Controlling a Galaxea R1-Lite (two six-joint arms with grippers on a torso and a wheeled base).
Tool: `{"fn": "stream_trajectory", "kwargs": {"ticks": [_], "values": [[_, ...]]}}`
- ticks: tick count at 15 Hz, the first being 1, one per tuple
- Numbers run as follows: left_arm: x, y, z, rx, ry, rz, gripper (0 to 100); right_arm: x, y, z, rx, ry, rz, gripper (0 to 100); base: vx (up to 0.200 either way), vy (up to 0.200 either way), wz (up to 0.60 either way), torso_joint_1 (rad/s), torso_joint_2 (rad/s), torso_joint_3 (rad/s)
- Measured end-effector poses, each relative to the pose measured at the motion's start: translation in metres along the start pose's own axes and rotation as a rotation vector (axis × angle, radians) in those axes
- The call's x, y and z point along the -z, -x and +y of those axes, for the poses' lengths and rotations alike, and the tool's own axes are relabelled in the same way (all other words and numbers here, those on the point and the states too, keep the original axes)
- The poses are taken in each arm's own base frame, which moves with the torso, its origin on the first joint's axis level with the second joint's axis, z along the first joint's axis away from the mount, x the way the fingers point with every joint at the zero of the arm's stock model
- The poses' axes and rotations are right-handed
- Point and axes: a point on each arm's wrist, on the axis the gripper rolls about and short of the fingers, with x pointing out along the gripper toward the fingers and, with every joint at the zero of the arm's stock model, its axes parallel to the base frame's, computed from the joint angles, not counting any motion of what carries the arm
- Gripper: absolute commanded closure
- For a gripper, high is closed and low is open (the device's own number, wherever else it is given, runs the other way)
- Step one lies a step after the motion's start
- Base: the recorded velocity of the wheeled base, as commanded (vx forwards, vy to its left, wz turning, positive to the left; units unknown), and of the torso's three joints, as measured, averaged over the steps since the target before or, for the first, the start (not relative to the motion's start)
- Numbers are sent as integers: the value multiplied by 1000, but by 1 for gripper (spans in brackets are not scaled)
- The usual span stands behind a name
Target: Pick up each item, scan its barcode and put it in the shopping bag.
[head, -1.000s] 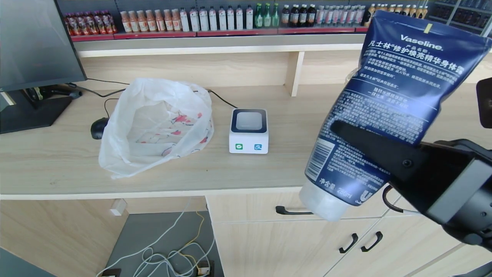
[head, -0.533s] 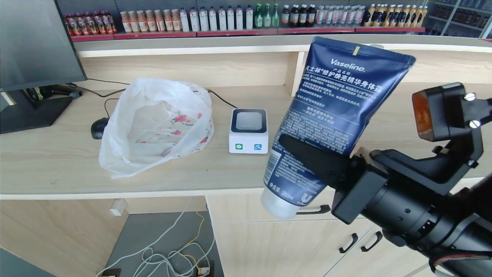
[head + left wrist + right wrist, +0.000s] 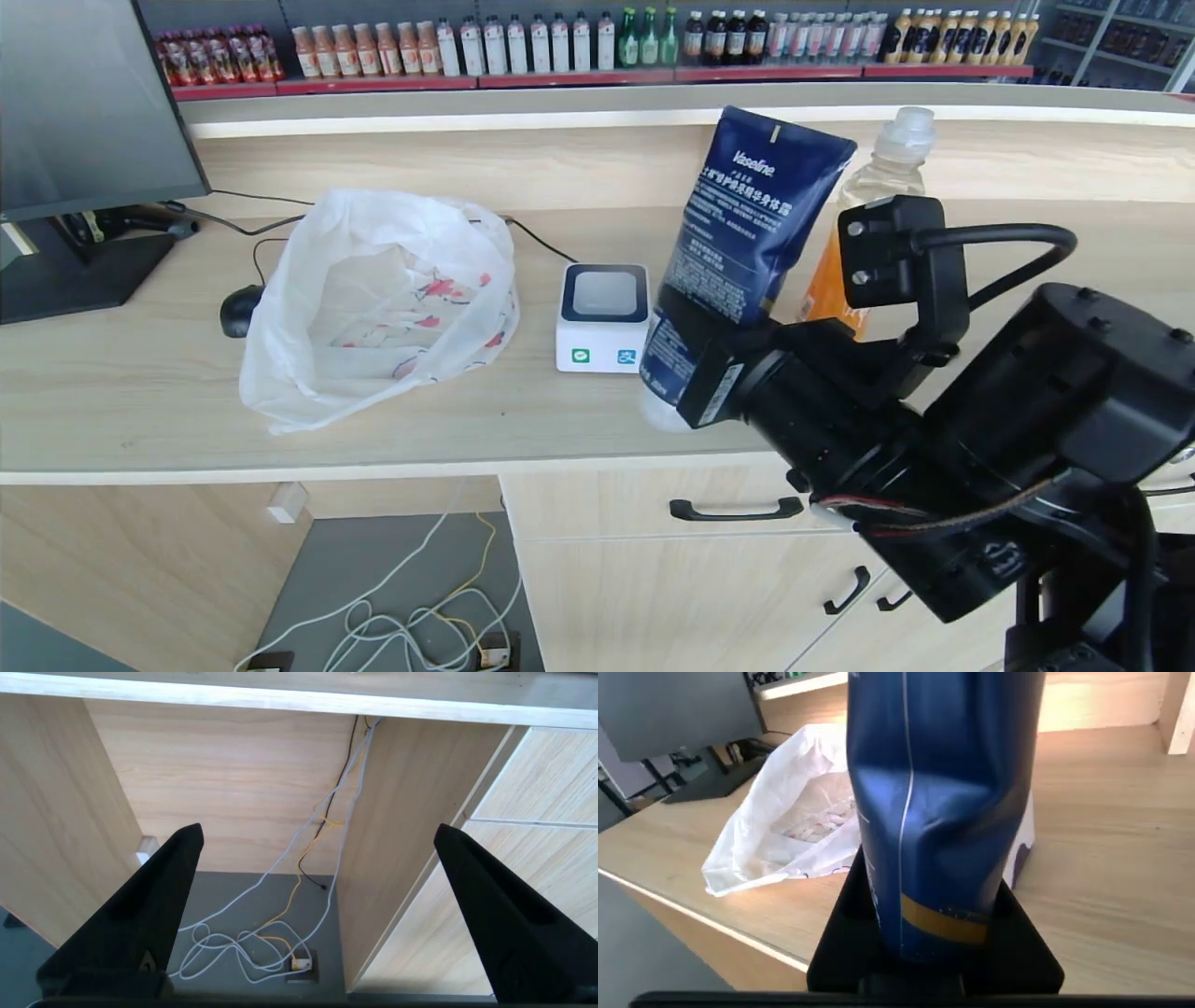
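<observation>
Head view: right jaws clamp blue tube (image 3: 754, 210), white print, beside scanner (image 3: 604, 322); left jaws apart.

The left gripper (image 3: 316, 833) hangs low in front of the bench (image 3: 280, 695), its two black fingers (image 3: 140, 924) spread wide apart with nothing between them. Past them is the open recess under the bench, walled by pale wood panels (image 3: 224, 775). Loose white and yellow cables (image 3: 271, 943) drop down the back corner and lie coiled on the grey floor (image 3: 220, 891). Cupboard doors (image 3: 547, 793) stand beside the recess.
</observation>
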Motion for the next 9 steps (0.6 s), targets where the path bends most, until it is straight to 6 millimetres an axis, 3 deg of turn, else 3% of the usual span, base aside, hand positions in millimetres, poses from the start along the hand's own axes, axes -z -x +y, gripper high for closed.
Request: {"fn": "stream_trajectory", "kwargs": {"ticks": [6, 9], "values": [[0, 0, 0, 0, 0, 0, 0, -22, -23, -19, 163, 166, -90, 100, 0, 0, 0, 0, 0, 0], [0, 0, 0, 0, 0, 0, 0, -20, -29, -31, 191, 179, -89, 100, 0, 0, 0, 0, 0, 0]]}}
